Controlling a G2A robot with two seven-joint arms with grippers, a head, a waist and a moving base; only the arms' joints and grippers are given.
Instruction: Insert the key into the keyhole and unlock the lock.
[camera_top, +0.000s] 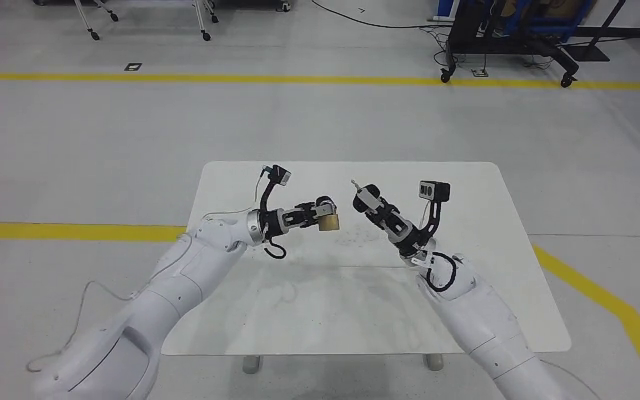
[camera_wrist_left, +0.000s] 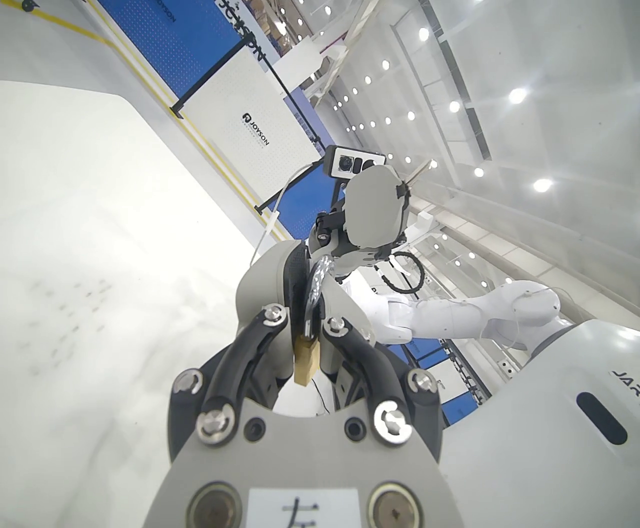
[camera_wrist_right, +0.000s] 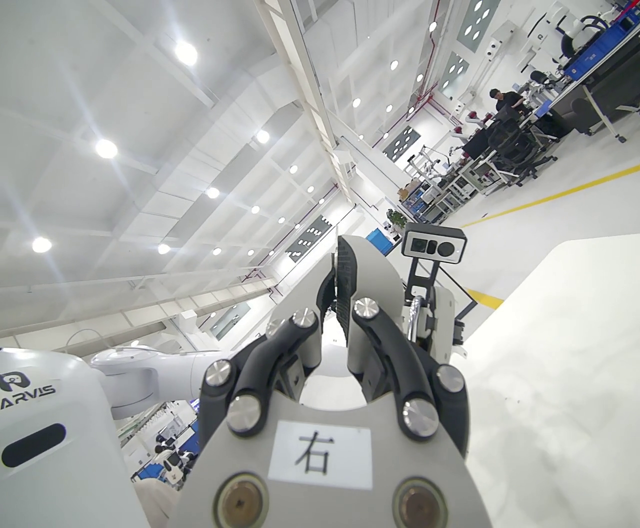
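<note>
Lock (camera_top: 329, 222): small padlock with a brass body and a silver shackle. The left gripper (camera_top: 318, 214) has its fingers drawn almost together, pinching the lock. In the left wrist view the shackle sits between the pads and the brass body (camera_wrist_left: 306, 357) sticks out of the gap between the fingers. Key (camera_top: 354, 185): slim and pale. The right gripper (camera_top: 365, 196) has its fingers pressed together on it. In the left wrist view the blade (camera_wrist_left: 419, 171) pokes out past the fingertips. The right wrist view shows the same fingers (camera_wrist_right: 365, 280) closed with no gap, the key hidden between them. The two sets of fingertips face each other with a gap between; the key is near the lock, not touching it. Both are held above the white table (camera_top: 480, 300).
</note>
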